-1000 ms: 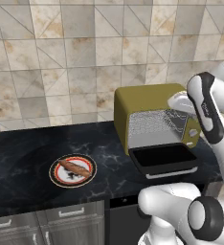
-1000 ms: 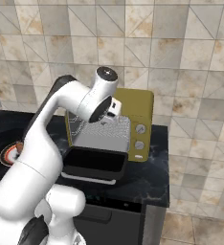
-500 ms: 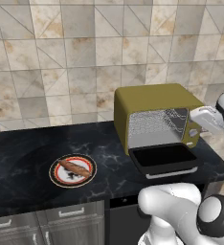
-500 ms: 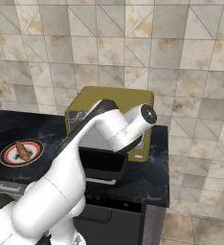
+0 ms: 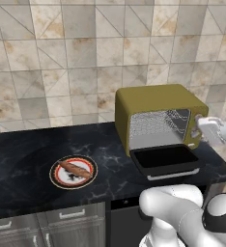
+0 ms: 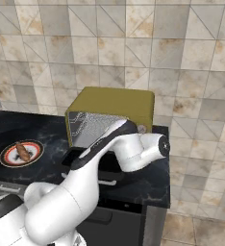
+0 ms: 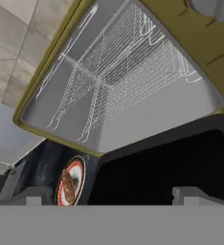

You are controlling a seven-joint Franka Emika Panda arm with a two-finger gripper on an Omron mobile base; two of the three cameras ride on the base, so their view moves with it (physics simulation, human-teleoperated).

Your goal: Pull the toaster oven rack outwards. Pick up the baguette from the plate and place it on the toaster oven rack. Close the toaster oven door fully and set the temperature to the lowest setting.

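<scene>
Step one — rack (image 7: 118,72) not yet drawn out of the oven (image 5: 156,99); door (image 5: 164,160) down. Gripper (image 7: 113,194) wide, empty — next, reach in and hook the rack's front edge.

We find no readable text, label, brand, number or sign anywhere. The plate (image 5: 73,171) carries a dark drawing in its white centre, too small for us to make out as letters. The toaster oven (image 5: 156,118) shows no legible markings around its knobs, and its door (image 5: 166,161) bears none.
</scene>
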